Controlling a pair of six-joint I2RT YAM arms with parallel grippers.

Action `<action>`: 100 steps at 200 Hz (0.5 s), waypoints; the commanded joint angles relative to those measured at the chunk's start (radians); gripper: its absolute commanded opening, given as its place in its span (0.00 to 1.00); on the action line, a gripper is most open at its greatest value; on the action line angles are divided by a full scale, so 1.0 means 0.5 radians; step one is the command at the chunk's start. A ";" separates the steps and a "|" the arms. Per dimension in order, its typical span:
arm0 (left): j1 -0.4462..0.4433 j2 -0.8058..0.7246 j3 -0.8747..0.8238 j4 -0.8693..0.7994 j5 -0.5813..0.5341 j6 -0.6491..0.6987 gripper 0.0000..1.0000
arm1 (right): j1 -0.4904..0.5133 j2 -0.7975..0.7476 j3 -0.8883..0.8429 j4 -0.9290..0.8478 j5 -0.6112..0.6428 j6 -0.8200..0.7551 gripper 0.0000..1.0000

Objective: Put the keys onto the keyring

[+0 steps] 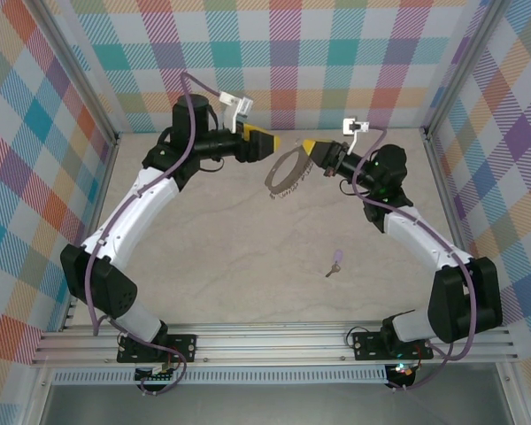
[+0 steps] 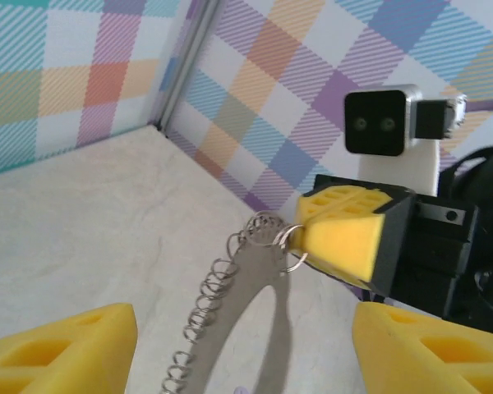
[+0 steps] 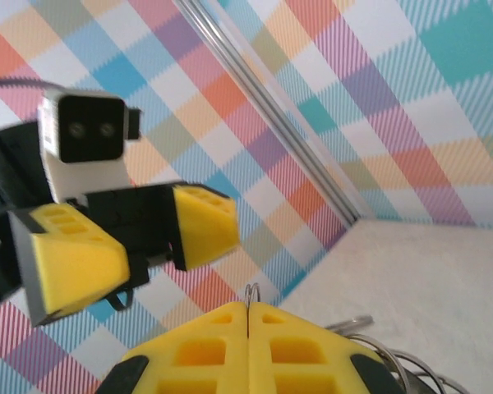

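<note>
The keyring [image 1: 288, 171], a thin silver hoop fringed with small wire rings, hangs above the table at the back. My right gripper [image 1: 312, 147] is shut on its right end; in the right wrist view the yellow pads [image 3: 248, 328] meet with a wire loop poking up between them, and coils of the keyring [image 3: 394, 361] show below. My left gripper [image 1: 267, 142] stands open just left of the hoop, apart from it. In the left wrist view its fingers [image 2: 66, 345] flank the keyring [image 2: 230, 304]. The lilac-headed key [image 1: 335, 262] lies on the table, nearer the front.
Plaid walls close in the table on the left, back and right, with a metal frame post [image 1: 434, 150] at the back right corner. An aluminium rail [image 1: 265, 341] carries both arm bases along the near edge. The pale tabletop [image 1: 230, 266] lies between the arms.
</note>
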 commanded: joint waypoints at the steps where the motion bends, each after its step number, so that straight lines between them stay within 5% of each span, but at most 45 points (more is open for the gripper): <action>1: 0.014 -0.036 -0.052 0.279 -0.034 -0.201 0.70 | 0.039 0.045 -0.005 0.588 0.112 0.191 0.00; 100: 0.005 0.008 -0.227 0.840 0.153 -0.589 0.54 | 0.149 0.161 0.036 0.844 0.206 0.302 0.00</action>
